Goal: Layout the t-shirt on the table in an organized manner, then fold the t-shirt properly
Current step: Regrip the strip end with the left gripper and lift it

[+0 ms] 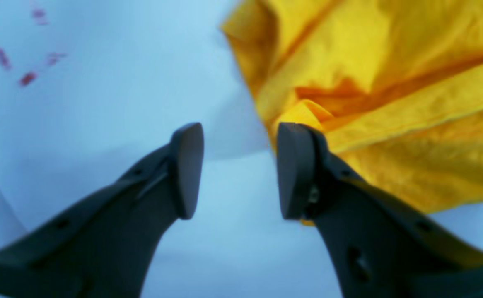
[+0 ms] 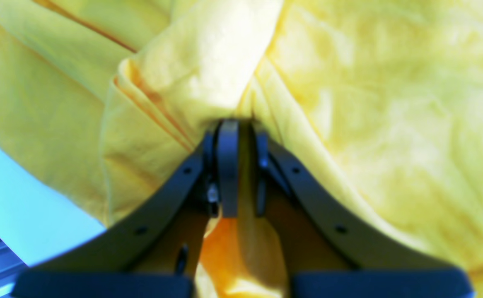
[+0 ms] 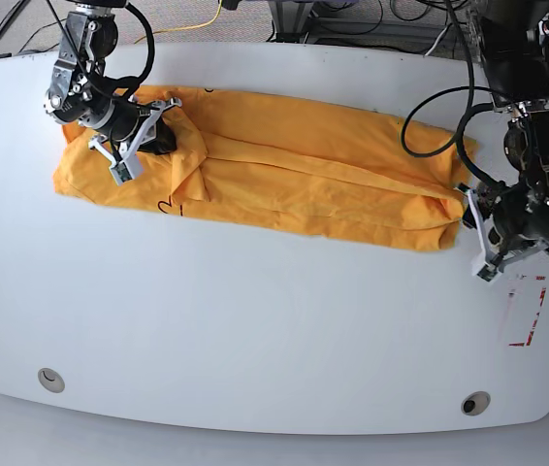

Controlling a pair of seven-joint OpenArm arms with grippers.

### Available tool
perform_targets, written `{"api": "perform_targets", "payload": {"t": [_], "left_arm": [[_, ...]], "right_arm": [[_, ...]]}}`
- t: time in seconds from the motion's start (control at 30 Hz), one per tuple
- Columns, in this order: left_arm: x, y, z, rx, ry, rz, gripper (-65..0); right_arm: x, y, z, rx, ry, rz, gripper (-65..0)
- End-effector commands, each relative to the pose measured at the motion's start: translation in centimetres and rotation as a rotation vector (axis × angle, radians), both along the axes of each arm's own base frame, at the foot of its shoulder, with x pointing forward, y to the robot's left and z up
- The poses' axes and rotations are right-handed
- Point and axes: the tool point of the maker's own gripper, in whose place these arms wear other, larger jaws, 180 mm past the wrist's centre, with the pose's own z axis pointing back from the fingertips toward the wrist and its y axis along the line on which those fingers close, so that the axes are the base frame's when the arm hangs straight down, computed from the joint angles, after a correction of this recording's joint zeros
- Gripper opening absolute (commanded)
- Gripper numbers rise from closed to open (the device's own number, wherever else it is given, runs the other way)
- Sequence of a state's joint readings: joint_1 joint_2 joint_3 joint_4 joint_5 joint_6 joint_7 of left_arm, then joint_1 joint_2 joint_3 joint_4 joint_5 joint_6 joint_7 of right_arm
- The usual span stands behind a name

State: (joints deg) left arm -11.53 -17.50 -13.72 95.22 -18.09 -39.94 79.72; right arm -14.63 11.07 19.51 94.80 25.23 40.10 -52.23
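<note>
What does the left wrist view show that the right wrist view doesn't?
Only the left wrist view shows the left gripper with its jaws apart and nothing between them, one jaw beside the edge of the t-shirt, plus blurred red marks on the table. Only the right wrist view shows the right gripper, its jaws closed on a bunched fold of cloth. Both show the yellow t-shirt lying wrinkled on the white table.

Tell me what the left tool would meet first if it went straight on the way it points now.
Most likely the bare white table: the left tool is open with only tabletop showing between its fingertips. The t-shirt edge lies just beside one fingertip, so that finger might graze cloth; depth is unclear.
</note>
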Motion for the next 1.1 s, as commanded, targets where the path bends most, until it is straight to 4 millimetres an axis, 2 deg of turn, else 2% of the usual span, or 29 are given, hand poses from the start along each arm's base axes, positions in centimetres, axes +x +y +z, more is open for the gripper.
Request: {"api": "perform_targets", "payload": {"t": [0.0,0.13,0.37,0.53,0.77,0.97,1.07], "left_arm": [[0.7,1.4,1.8,-0.018,-0.055,0.040,-33.3],[0.4,2.3,1.0,-0.094,-0.039,0.092,-29.3],[-0.4,2.0,-1.8,-0.200,0.041,0.122,-29.3],[-0.7,0.8,-3.0,-0.309,0.066,0.117,-29.2],[-1.5,1.3,-4.9,-0.436,0.134,0.155,-28.9],[-0.9,1.9,-5.0,-0.463,0.116,0.179,-28.9],[-0.9,1.4,-5.4,-0.464,0.130,0.161,-28.7]], "right_arm": [[-0.4,-0.7,-0.3,-0.044,0.023,0.011,-59.9],[-0.4,-0.6,-0.3,-0.044,0.024,0.012,-59.9],[-0.4,-0.7,-0.3,-0.045,0.024,0.012,-59.9],[-0.4,-0.7,-0.3,-0.045,0.024,0.012,-59.9],[-0.4,-0.6,-0.3,-0.045,0.024,0.014,-59.9],[-0.4,-0.6,-0.3,-0.044,0.024,0.014,-59.9],[-0.4,-0.6,-0.3,-0.042,0.023,0.014,-59.9]]}}
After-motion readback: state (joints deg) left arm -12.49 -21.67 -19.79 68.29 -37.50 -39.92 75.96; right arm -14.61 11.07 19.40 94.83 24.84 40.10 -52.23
